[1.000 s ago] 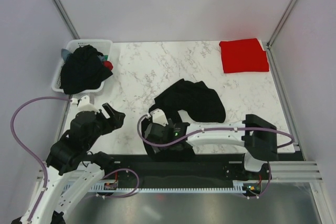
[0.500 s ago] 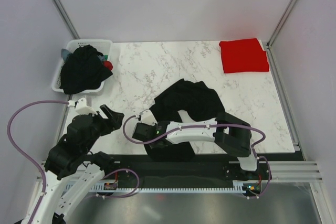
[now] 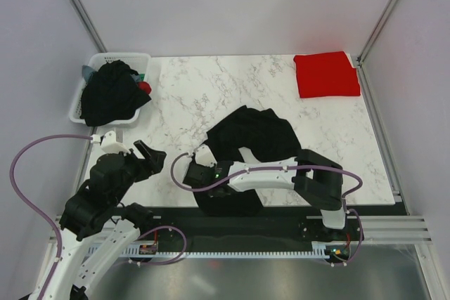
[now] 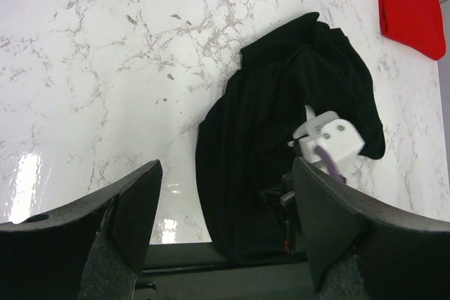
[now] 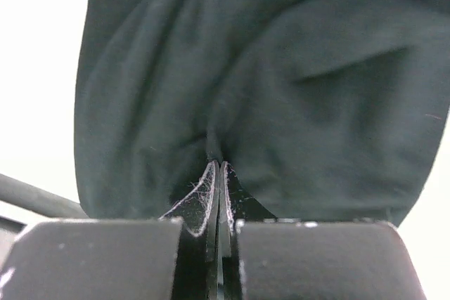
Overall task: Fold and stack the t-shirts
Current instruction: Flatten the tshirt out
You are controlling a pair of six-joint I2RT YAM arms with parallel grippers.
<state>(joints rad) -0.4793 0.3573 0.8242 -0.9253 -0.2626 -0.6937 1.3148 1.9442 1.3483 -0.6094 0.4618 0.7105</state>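
A crumpled black t-shirt (image 3: 260, 138) lies in the middle of the marble table, its near end hanging over the front edge. My right gripper (image 3: 191, 173) is at the shirt's near left edge. In the right wrist view its jaws are shut (image 5: 220, 166), and the dark cloth (image 5: 281, 68) puckers into the tips. My left gripper (image 3: 151, 154) hovers open to the left of the shirt. From the left wrist, the black shirt (image 4: 281, 103) shows between the wide-apart fingers (image 4: 225, 173), which hold nothing. A folded red t-shirt (image 3: 326, 74) lies at the far right corner.
A white slotted basket (image 3: 79, 103) at the far left holds a heap of dark t-shirts (image 3: 111, 89) with bits of red and teal cloth. A black strip (image 3: 281, 226) runs along the table's front edge. Frame posts stand at both far corners.
My right gripper has shut on the black shirt's near left edge, and its elbow has swung in from the right. The left arm has barely moved.
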